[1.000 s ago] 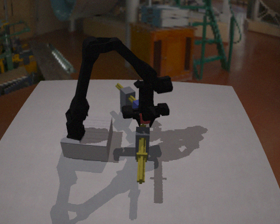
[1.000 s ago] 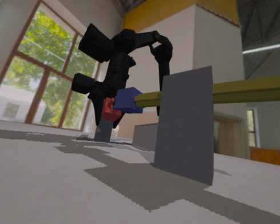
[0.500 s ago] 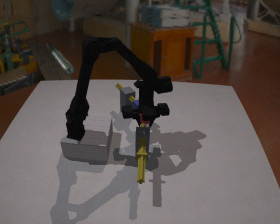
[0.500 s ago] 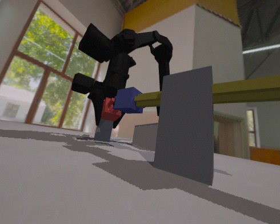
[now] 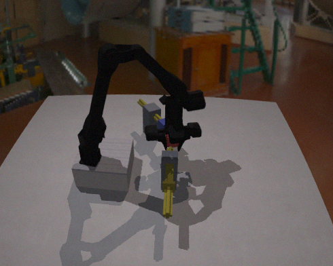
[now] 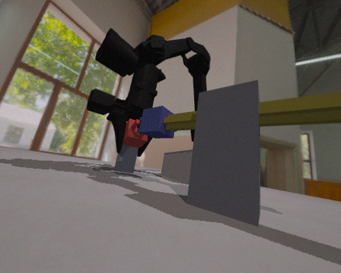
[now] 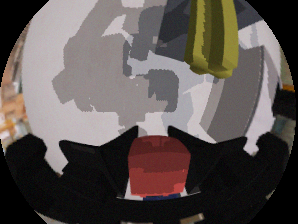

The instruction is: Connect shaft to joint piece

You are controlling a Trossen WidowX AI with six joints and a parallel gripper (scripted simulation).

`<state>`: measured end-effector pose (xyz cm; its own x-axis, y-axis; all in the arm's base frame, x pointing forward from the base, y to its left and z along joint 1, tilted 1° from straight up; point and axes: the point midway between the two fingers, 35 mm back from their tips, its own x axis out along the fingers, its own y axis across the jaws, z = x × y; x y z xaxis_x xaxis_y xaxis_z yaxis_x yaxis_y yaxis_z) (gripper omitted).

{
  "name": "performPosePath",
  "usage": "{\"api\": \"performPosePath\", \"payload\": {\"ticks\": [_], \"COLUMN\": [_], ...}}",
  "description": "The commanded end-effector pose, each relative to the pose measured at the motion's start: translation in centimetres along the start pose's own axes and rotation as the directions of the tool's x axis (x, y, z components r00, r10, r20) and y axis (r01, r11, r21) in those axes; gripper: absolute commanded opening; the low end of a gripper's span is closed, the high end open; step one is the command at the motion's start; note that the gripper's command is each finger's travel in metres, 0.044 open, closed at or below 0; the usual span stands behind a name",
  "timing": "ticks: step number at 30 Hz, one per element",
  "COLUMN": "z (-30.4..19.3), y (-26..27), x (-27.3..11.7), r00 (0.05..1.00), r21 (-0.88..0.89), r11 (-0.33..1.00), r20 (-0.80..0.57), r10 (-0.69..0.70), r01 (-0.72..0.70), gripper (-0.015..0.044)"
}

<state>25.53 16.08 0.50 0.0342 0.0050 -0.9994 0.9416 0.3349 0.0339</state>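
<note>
So, going left to right in the top view: my black arm (image 5: 97,88) (image 6: 200,83) stands on a pale, boxy base (image 5: 101,180) (image 6: 177,165). Next comes the far grey block (image 5: 151,117) (image 6: 225,153), with the fixed yellow shaft (image 5: 141,102) (image 6: 305,109) running through it and a blue piece (image 5: 161,123) (image 6: 152,122) (image 7: 162,198) on its end. The red joint piece (image 5: 168,142) (image 6: 136,134) (image 7: 159,167) sits at the blue one, and yep, my gripper (image 5: 173,148) (image 6: 129,153) (image 7: 153,128) has it pinched, one finger on each side. The near grey block (image 5: 164,166) (image 6: 126,161) is just beside it, carrying the second yellow shaft (image 5: 168,203) (image 7: 212,37). In my wrist view that shaft's end is apart from the red piece, so it's not inserted. Can't tell whether the opening points straight along it, tbh. Most of that shaft sticks out on the other side of its block.
</note>
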Motion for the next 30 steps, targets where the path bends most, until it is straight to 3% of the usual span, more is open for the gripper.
{"api": "performPosePath", "payload": {"ticks": [1,5,10,16,30], "z": [0.04,0.0,0.0,0.0,0.16], "y": [0.0,0.0,0.0,0.0,-0.31], "x": [0.08,0.0,0.0,0.0,-0.53], "r00": [1.0,1.0,1.0,1.0,0.993], "r21": [0.003,0.0,0.0,0.0,0.062], "r11": [1.0,1.0,1.0,1.0,0.998], "r20": [0.004,0.0,0.0,0.0,0.115], "r10": [0.0,0.0,0.0,0.0,-0.01], "r01": [0.0,0.0,0.0,0.0,0.003], "gripper": [0.0182,0.0147,0.0147,0.0,0.0]}}
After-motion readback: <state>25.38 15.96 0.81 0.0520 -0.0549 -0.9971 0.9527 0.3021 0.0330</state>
